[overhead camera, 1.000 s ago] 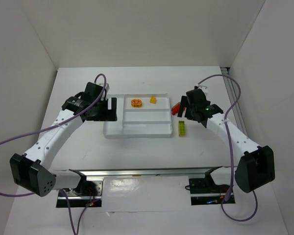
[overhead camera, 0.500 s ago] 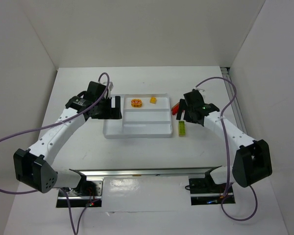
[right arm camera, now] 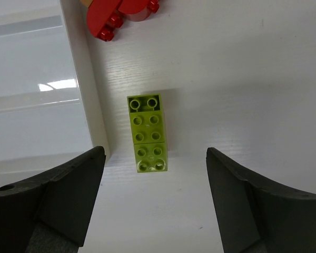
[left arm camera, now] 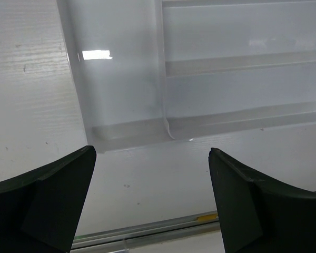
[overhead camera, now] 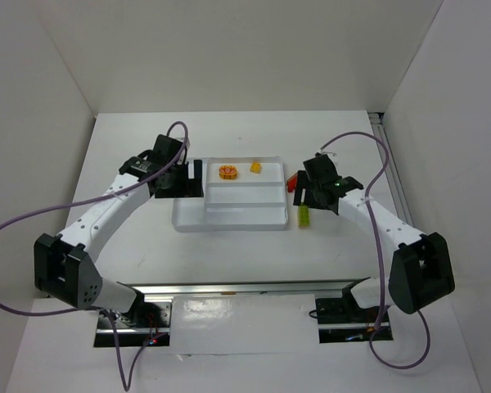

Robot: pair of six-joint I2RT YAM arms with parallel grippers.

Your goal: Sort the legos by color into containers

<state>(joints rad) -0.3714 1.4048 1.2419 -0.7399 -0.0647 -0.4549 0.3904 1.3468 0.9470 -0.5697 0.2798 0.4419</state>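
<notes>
The white tray lies mid-table. Its far long section holds a round orange-red piece and a yellow brick. A red brick and a lime green brick lie on the table just right of the tray. My left gripper hovers open and empty over the tray's left side section. My right gripper is open above the lime brick, which lies ahead of the fingertips, not between them. The red brick sits beyond it, against the tray rim.
White walls enclose the table on the left, back and right. A metal rail runs along the near edge by the arm bases. Purple cables loop off both arms.
My left gripper has moved right, over the tray's left side. My right gripper has moved left and nearer, over the lime brick. The bricks have not moved.
</notes>
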